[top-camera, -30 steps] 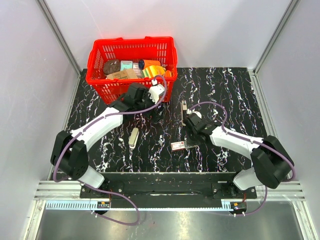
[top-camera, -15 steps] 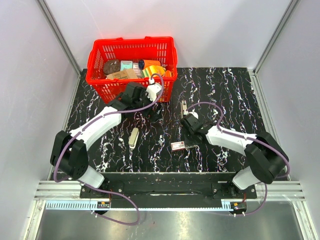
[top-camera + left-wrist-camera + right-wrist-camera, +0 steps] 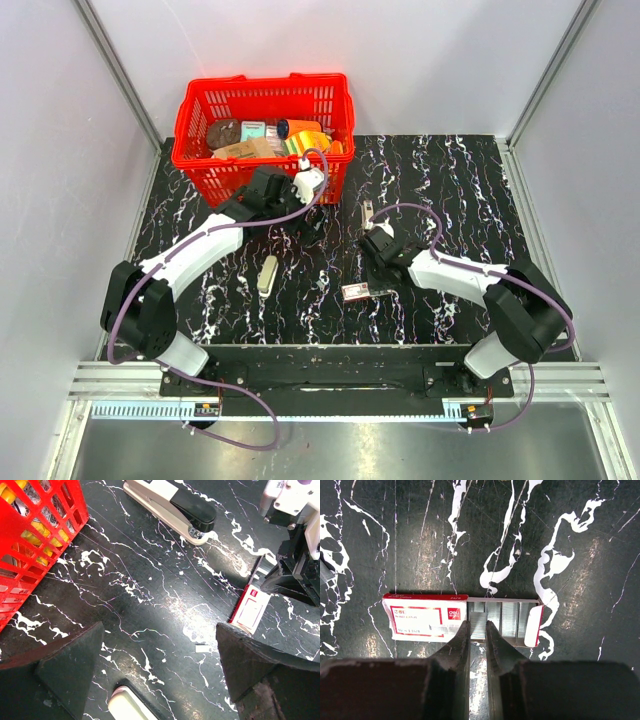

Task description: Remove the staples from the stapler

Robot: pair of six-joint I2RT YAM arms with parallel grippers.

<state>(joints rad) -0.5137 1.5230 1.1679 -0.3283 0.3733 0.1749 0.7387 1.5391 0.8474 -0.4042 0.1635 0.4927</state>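
basket (image 3: 215, 175) rear left, stapler (image 3: 368, 213) right of it, staple box (image 3: 357, 291) nearer

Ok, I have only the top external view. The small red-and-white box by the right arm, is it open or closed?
Observer: Open. In the right wrist view, the box has its tray slid out, with rows of staples showing.
Operator: And the right jaws?
Observer: The right gripper has its jaws almost together, tips at the tray's edge.
Operator: Does the left one hold something?
Observer: No. In the left wrist view, the left gripper has its jaws wide apart, with only table between.
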